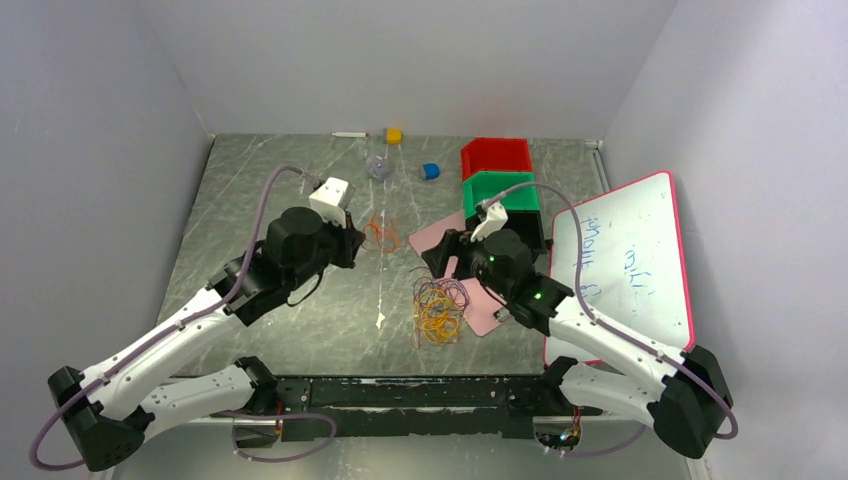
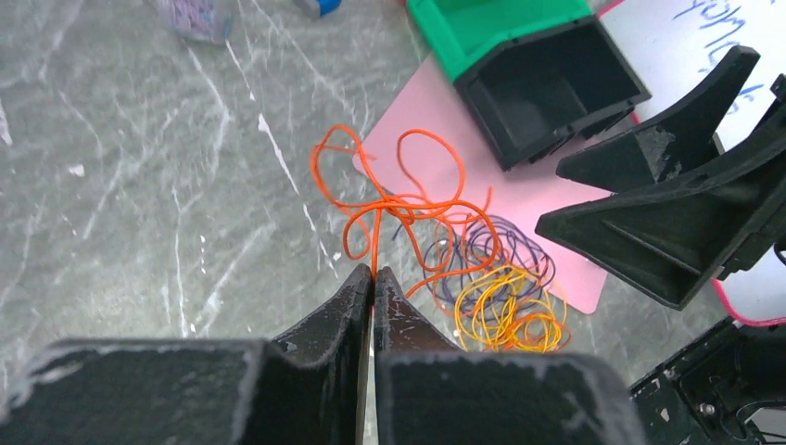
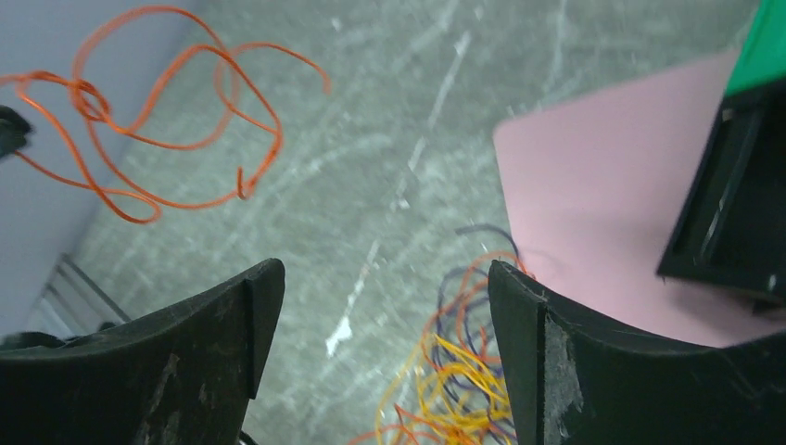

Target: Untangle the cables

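Note:
A single orange cable [image 2: 399, 199] hangs lifted off the table, and my left gripper [image 2: 373, 274] is shut on one strand of it. From above, that gripper [image 1: 357, 240] sits left of centre with the orange loops [image 1: 380, 235] beside its tip. The other cables, a tangle [image 1: 438, 310] of yellow, orange and purple loops, lie on the table next to the pink sheet [image 1: 432, 238]. My right gripper [image 1: 441, 260] hovers well above the tangle. In the right wrist view it [image 3: 385, 283] is wide open with nothing between its fingers, the tangle [image 3: 463, 371] below and the orange cable [image 3: 167, 120] at the upper left.
Red [image 1: 495, 155], green [image 1: 500, 188] and black [image 1: 527, 228] bins stand stacked back-right. A pink-framed whiteboard [image 1: 625, 260] leans at the right. A yellow block [image 1: 394, 135], a blue piece [image 1: 431, 171], a clear object [image 1: 378, 167] and a pen [image 1: 350, 134] lie near the back wall.

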Motion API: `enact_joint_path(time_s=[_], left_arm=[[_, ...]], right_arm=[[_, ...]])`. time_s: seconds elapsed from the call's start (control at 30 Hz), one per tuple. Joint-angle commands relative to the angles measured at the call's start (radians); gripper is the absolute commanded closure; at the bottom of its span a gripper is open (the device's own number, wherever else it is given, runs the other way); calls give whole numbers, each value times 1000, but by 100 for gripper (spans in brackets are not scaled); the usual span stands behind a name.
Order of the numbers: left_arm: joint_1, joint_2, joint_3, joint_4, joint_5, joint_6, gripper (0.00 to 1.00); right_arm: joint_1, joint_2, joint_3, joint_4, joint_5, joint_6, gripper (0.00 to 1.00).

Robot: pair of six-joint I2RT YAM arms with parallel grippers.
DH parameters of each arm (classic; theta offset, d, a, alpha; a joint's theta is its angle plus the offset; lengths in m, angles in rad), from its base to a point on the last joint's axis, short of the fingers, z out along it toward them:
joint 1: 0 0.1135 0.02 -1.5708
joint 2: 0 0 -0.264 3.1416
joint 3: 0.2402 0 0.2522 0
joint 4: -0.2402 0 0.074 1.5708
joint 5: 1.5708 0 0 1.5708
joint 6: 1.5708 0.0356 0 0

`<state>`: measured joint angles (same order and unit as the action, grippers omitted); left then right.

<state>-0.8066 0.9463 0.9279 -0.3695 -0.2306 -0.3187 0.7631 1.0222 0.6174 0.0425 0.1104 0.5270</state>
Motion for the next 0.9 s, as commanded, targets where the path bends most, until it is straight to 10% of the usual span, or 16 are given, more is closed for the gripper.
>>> enact_joint_path(time_s=[0.0, 0.87], left_arm=[[4, 7, 69, -40, -14, 66, 93], [4, 105, 26, 62, 100, 28, 93]], right_arm=[[2, -22, 80, 92, -4, -43, 15], [8, 230, 238, 119, -369, -54, 48]])
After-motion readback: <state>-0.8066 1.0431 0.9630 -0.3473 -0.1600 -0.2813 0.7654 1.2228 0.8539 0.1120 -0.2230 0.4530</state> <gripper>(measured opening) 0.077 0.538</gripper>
